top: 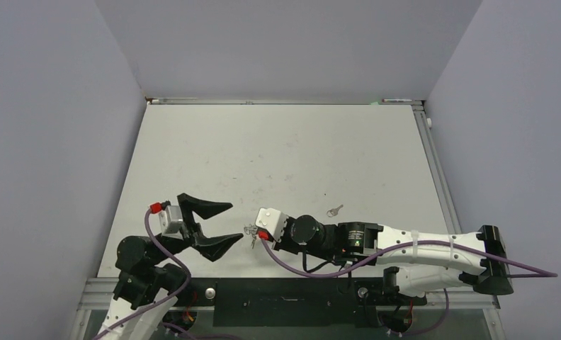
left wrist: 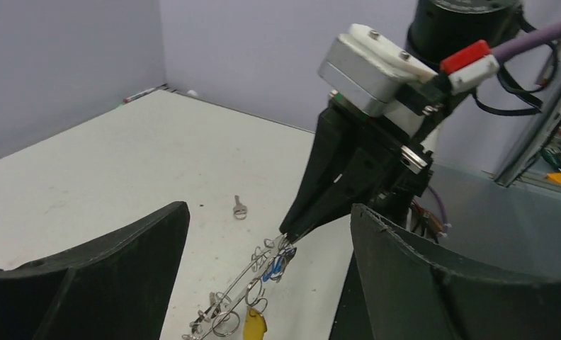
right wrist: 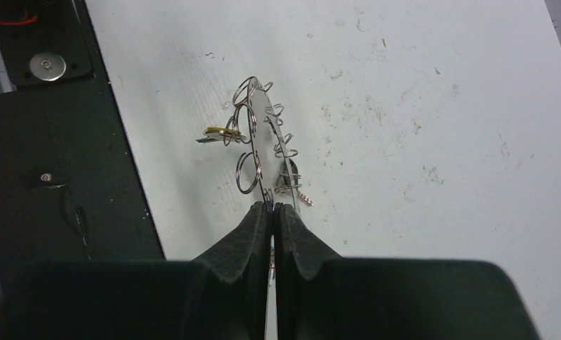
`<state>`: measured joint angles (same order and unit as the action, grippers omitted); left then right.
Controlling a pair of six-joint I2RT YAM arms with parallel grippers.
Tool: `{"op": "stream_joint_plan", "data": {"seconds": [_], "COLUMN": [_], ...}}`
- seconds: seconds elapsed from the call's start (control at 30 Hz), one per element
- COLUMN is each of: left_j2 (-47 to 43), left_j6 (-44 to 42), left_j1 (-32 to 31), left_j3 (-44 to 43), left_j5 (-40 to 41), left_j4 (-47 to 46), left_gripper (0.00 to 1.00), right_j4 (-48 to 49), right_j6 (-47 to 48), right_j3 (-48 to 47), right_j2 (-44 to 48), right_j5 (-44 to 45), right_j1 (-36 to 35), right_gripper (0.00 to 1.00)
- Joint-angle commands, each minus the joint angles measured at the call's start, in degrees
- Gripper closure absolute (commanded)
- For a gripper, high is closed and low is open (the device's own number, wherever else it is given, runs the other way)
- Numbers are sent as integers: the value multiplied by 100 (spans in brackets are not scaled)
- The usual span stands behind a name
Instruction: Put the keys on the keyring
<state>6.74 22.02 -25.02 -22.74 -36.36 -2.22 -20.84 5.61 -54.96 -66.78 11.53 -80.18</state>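
the table (top: 278, 156) is mostly bare, and the action sits at its near edge. the right gripper (right wrist: 272, 207) is pinched tight on the rim of the keyring (right wrist: 281, 142). the left gripper (top: 235, 222) stands wide with nothing in it, its fingers either side of the ring's free end. the ring is carried on edge. its long axis runs straight out from the right fingertips toward the left gripper, loops fanned off both sides and a yellow key (left wrist: 253, 324) hanging low. one loose key (top: 335, 210) lies flat and slantwise on the table, well apart, beyond the right arm. my read: the left is lining up on the ring. the right should hold firm while the left comes in square to the rim, clear of the dangling keys.
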Motion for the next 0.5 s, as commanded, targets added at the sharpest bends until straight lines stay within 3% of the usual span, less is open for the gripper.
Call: {"op": "stream_joint_plan", "data": {"seconds": [0.0, 0.13, 0.37, 0.47], "left_j2": [80, 676, 1653, 2050], "left_j6": [-134, -331, -1839, -2163], "left_j1": [-285, -728, -1981, -2354], "left_j3": [-81, -221, -886, -1026], "left_j5": [-923, -1127, -483, -162], "left_j4": [-400, -153, 1268, 1459], "left_gripper": [21, 41, 47, 51], "right_j4": [30, -201, -362, -427], "right_j6": [80, 81, 100, 124], "right_j3": [-347, -571, -783, -865], "right_j2": [278, 227, 225, 253], "right_j5": [-393, -511, -706, -911], "right_j1": [30, 12, -39, -50], "right_gripper": [95, 95, 95, 95]}}
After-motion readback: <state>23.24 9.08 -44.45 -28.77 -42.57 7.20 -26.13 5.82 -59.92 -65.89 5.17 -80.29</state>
